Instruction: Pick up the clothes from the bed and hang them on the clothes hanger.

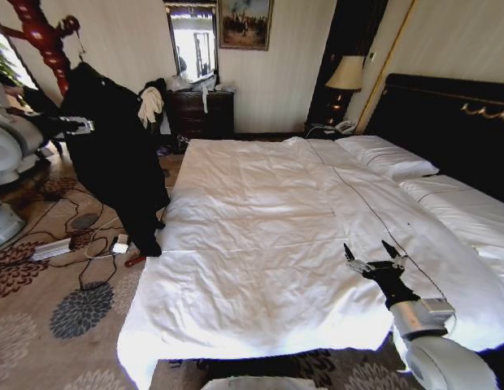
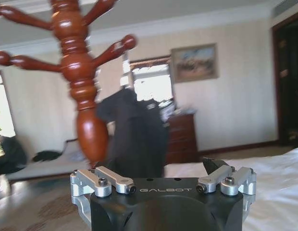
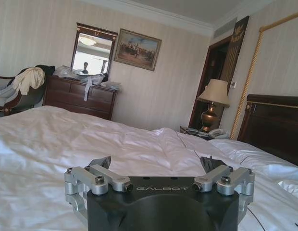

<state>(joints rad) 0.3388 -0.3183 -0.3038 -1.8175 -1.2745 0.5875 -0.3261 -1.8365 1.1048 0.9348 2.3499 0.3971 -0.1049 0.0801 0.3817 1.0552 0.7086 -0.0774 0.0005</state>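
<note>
The clothes, a black jacket (image 1: pixel 114 158), hang from a red-brown wooden coat stand (image 1: pixel 42 36) to the left of the bed (image 1: pixel 260 211). Above the collar shows the thin hook of the clothes hanger (image 1: pixel 80 50); the rest of the hanger is hidden inside the jacket. My left gripper (image 1: pixel 77 124) is beside the jacket's shoulder, apart from it and open. In the left wrist view the jacket (image 2: pixel 134 134) hangs behind the stand's post (image 2: pixel 84 96), beyond my left gripper (image 2: pixel 158 168). My right gripper (image 1: pixel 374 256) (image 3: pixel 156 163) hovers open over the bed's near right part, holding nothing.
Cables and a power strip (image 1: pixel 53 248) lie on the patterned carpet under the stand. A dark dresser (image 1: pixel 202 112) and a chair with cream garments (image 1: pixel 150 104) stand at the far wall. A lamp (image 1: pixel 345 75) and the black headboard (image 1: pixel 447 122) are at the right.
</note>
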